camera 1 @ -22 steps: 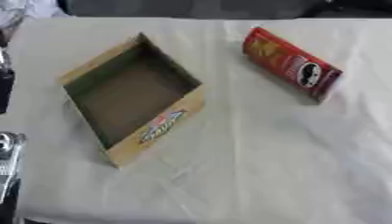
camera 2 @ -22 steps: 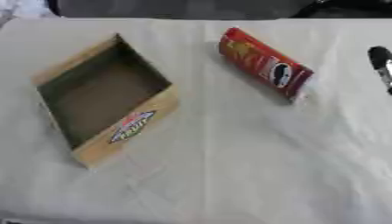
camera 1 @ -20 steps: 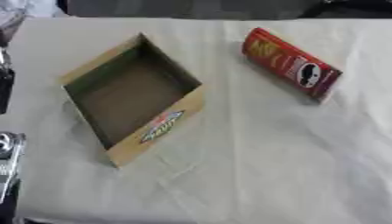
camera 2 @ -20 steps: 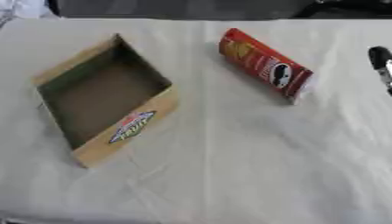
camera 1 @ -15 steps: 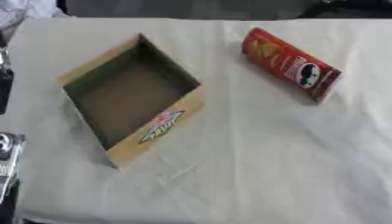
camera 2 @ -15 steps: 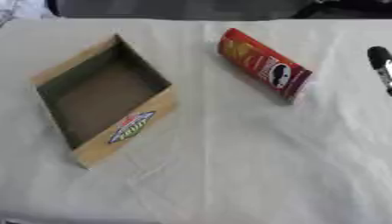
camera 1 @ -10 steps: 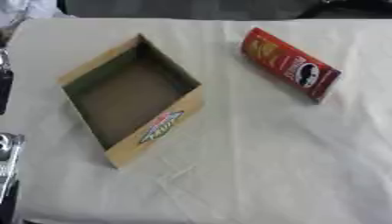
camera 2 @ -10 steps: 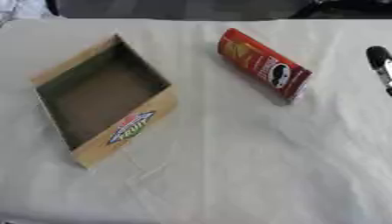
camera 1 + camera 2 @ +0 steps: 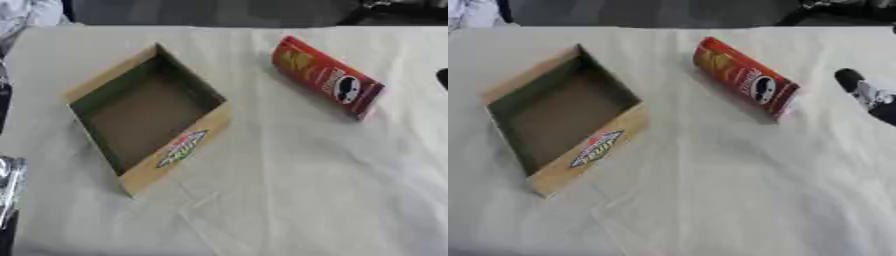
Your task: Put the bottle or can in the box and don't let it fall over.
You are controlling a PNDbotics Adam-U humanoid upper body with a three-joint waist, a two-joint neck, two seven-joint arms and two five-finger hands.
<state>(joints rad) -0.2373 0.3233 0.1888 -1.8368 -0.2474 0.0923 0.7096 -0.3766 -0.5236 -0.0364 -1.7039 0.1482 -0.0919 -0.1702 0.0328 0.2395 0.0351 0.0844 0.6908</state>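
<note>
A red crisp can lies on its side at the back right of the white cloth, its lid end pointing to the front right. An open, shallow cardboard box with a printed logo on its front wall sits at the left, turned at an angle, with nothing inside. A black and silver part of my right hand shows at the right edge, a short way right of the can and apart from it. A silver and black part of my left hand shows at the lower left edge, beside the box.
A white cloth covers the table, with bare cloth in front of the box and the can. Dark shapes run beyond the table's far edge. Crumpled white material lies at the back left corner.
My right hand has edged in from the right towards the can. The can and the box have not moved.
</note>
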